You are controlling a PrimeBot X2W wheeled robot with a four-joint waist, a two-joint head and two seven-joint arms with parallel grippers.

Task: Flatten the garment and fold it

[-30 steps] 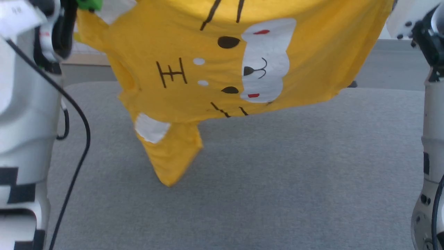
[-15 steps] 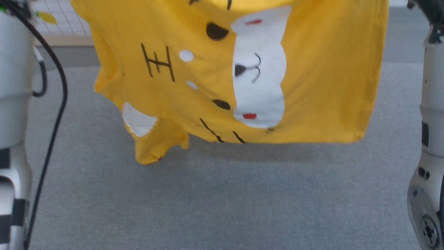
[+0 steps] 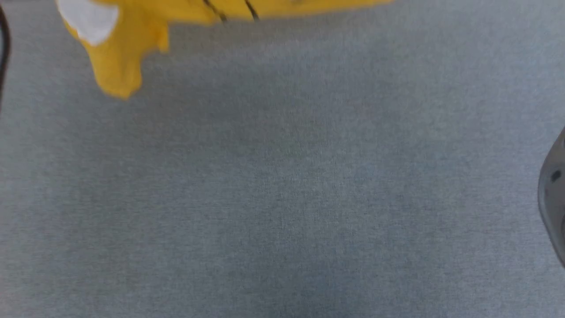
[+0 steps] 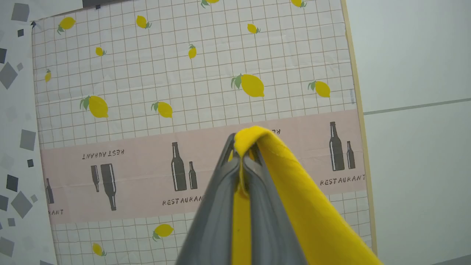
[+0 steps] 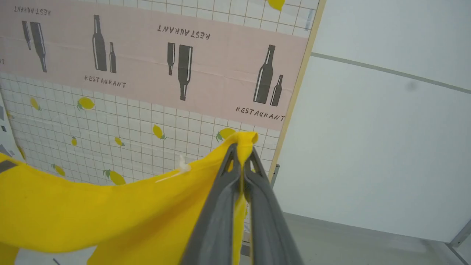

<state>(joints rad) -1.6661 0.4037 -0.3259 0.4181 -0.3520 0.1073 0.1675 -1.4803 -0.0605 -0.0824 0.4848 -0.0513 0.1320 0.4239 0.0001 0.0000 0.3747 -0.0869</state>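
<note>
Left hand (image 4: 241,156): fingers (image 4: 217,213) pressed together, pinching a fold of the garment (image 4: 294,191). Small yellow loop poking just past the fingertips; rest of the cloth trailing from the pinch down along the right-side finger toward the wrist. Well beyond the tips: printed panel (image 4: 184,73) with grid, lemons and bottles.

Right hand (image 5: 243,162): likewise closed tight on a yellow edge, small bunch protruding above the tips. From that pinch, garment (image 5: 92,209) spread as a broad sagging sheet to the left of and below the fingers.

Head view, blurred: lower edge of garment (image 3: 114,66), one drooping lobe with white patch, over grey counter (image 3: 282,176). Contact with counter not discernible.
</note>
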